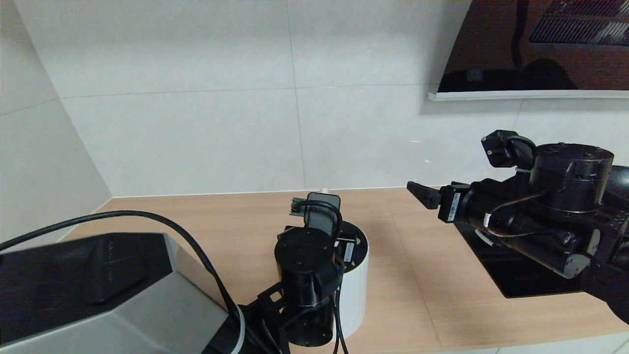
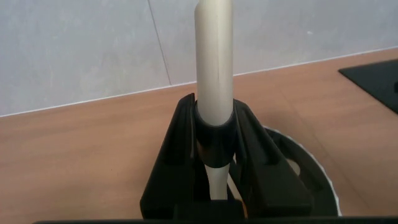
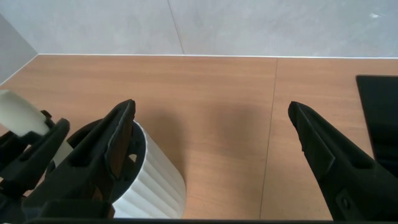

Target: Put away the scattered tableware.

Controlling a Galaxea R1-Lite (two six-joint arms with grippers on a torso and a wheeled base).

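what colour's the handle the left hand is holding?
Plain cream. The smooth round utensil handle shows best in the left wrist view.

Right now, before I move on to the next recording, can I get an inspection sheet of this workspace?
Surface: wooden counter, with a black cooktop set in on the robot's right.
Job's things: white holder upright on the counter; cream handle upright above it, lower end hidden.
Clutter: nothing seen.
Grippers: left gripper shut on the handle, over the holder; right gripper open, holding nothing, above the counter.
Cables: black cable arching along the left arm, off the counter.
Surroundings: tiled wall behind; dark hood above the cooktop.
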